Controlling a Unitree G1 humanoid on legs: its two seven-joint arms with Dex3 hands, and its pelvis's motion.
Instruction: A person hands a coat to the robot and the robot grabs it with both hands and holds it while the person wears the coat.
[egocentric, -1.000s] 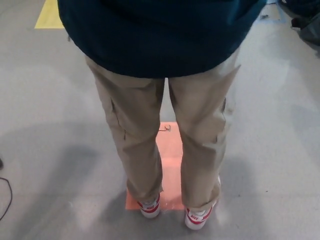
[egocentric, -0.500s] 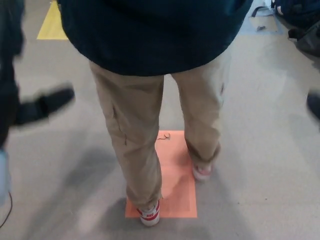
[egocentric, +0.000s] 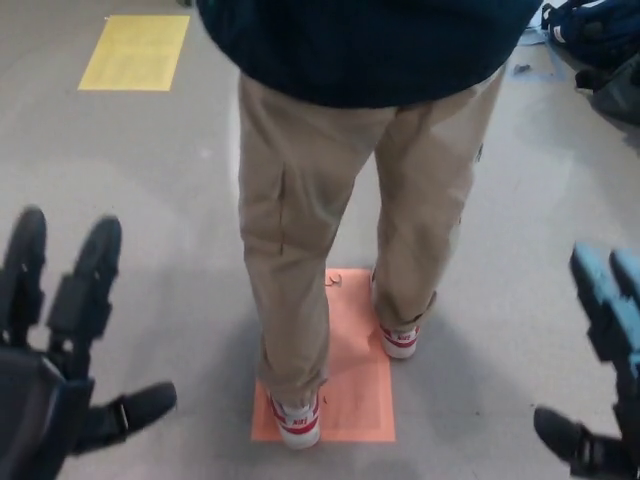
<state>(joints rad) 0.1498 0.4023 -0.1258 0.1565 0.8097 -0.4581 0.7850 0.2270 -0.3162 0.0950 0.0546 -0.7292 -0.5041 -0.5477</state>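
Grey floor (egocentric: 150, 200) is filling the head view, smooth and lightly scuffed. A yellow rectangular floor marking (egocentric: 135, 52) is lying at upper left, and an orange floor marking (egocentric: 345, 380) is lying at centre, below the person. Dark bags (egocentric: 600, 45) are resting on the floor at the upper right corner.

A person is standing with the back turned to the camera, in tan trousers (egocentric: 300, 230) and white-and-red shoes. The near shoe (egocentric: 296, 418) is resting on the front left part of the orange marking; the far shoe (egocentric: 400, 340) is resting at its right edge. The legs are hiding the upper part of the marking.

The coat (egocentric: 370, 45), dark blue, is sitting on the person's body at the top of the view, its hem running roughly left to right across the hips; its upper part is cut off by the picture's edge, so its long axis cannot be told.

The left robot hand (egocentric: 60, 340) is hovering at lower left, released, fingers spread and thumb out, grasping nothing. The right robot hand (egocentric: 600, 370) is hovering at lower right, likewise released, well apart from the coat.
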